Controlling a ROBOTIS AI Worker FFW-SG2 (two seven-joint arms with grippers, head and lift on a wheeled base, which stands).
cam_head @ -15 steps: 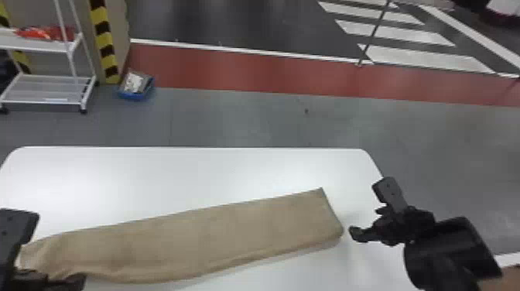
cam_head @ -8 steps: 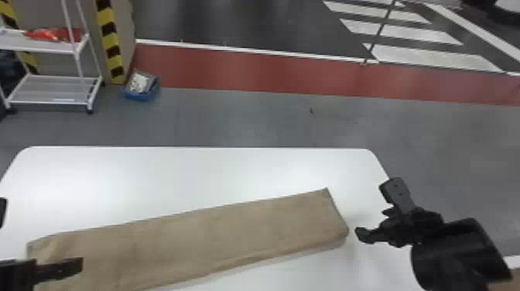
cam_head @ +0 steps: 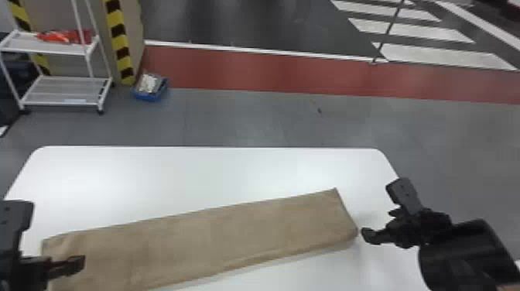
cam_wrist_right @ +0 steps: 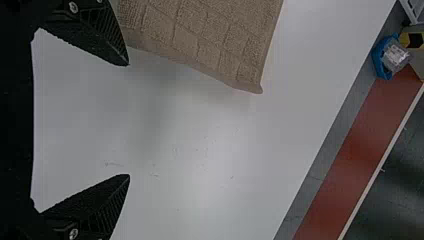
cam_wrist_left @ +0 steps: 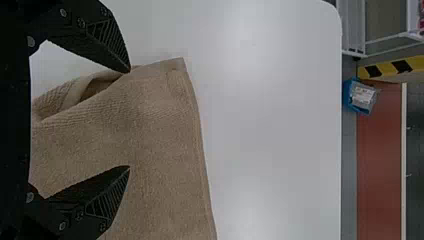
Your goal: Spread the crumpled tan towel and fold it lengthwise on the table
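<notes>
The tan towel point(cam_head: 216, 236) lies as a long flat strip across the white table, slanting from the lower left to the centre right. At its left end my left gripper point(cam_head: 52, 236) is open above the cloth; in the left wrist view that gripper point(cam_wrist_left: 130, 120) has its fingers apart over the towel point(cam_wrist_left: 160, 130), whose end has a small raised fold. Just off the right end stands my right gripper point(cam_head: 381, 211), open; in the right wrist view this gripper point(cam_wrist_right: 129, 120) holds nothing, with the towel's corner point(cam_wrist_right: 215, 40) beside one finger.
The white table point(cam_head: 201, 174) has bare surface behind the towel, up to its far edge. On the floor beyond are a white shelf cart point(cam_head: 65, 91) and a blue bin point(cam_head: 151, 89).
My left gripper has shifted at the towel's left end, and more of that end shows than a second ago. The towel and my right arm look about the same.
</notes>
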